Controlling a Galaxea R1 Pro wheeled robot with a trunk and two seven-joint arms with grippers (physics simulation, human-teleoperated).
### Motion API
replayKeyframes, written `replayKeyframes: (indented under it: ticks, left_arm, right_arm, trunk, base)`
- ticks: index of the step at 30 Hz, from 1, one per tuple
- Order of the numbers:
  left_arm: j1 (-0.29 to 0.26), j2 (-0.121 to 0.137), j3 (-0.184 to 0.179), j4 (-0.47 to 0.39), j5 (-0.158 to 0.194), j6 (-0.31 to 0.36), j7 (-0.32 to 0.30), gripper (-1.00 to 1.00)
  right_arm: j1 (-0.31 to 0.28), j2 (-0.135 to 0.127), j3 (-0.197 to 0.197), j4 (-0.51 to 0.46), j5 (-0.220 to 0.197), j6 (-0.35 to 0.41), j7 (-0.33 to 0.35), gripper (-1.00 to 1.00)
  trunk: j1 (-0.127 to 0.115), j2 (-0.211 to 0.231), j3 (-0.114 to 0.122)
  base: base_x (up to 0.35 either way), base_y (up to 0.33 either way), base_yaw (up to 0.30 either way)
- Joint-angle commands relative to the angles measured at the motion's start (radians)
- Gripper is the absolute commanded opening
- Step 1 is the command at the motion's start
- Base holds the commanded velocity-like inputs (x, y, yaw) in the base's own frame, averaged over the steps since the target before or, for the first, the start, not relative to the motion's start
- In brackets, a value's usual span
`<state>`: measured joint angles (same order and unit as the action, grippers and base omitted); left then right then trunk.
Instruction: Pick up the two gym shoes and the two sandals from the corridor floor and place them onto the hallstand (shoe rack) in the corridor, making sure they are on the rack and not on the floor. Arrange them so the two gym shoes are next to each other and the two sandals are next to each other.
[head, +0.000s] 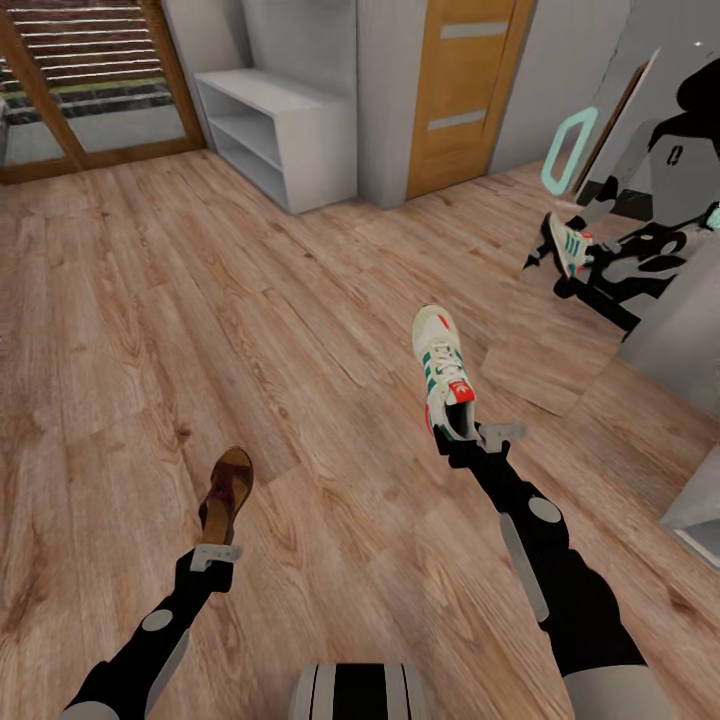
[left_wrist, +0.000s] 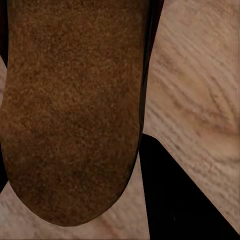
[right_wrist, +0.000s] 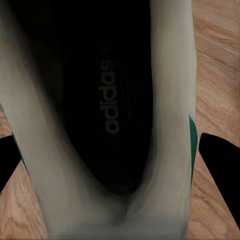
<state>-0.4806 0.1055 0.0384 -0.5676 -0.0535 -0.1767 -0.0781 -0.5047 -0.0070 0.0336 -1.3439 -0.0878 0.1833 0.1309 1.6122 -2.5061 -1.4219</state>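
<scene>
Since both go to the hallstand (head: 275, 125) far ahead, I carry them off the corridor floor (head: 130, 330); left gripper (head: 216, 552) clamps a sandal (head: 226, 493), right gripper (head: 478, 434) a gym shoe (head: 443, 368), by their heels

Both arms are black with pale grey parts. The left arm (head: 150, 640) carries a round grey disc on its forearm and a long grey panel along its side, ending in a pale grey bracket at the wrist. The right arm (head: 545, 560) has the same disc, a grey side strip, a grey wrist bracket and a pale grey upper sleeve. The trunk (head: 360, 692) shows black with grey stripes.
</scene>
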Motion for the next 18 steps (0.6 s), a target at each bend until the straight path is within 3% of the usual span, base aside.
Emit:
replayKeyframes:
  ticks: [1,12,18]
  left_arm:
    - [-0.001,0.000,0.005,0.000,-0.009,-0.003,-0.006,-1.00]
    - [0.000,0.003,0.008,0.002,-0.005,-0.003,-0.001,-1.00]
    - [0.003,0.002,0.012,0.004,-0.003,-0.003,0.001,-1.00]
  right_arm:
    - [0.000,0.000,0.001,-0.001,-0.009,0.005,0.001,-1.00]
    - [0.001,0.007,0.006,-0.010,-0.013,0.003,0.000,-1.00]
    - [0.003,0.012,0.010,0.047,-0.014,-0.006,0.000,-1.00]
  trunk:
    - [-0.001,0.000,0.004]
    - [-0.005,0.003,0.053]
    - [-0.008,0.004,0.085]
  base:
    - [0.000,0.000,0.000]
    - [0.000,0.000,0.000]
    - [0.000,0.000,-0.009]
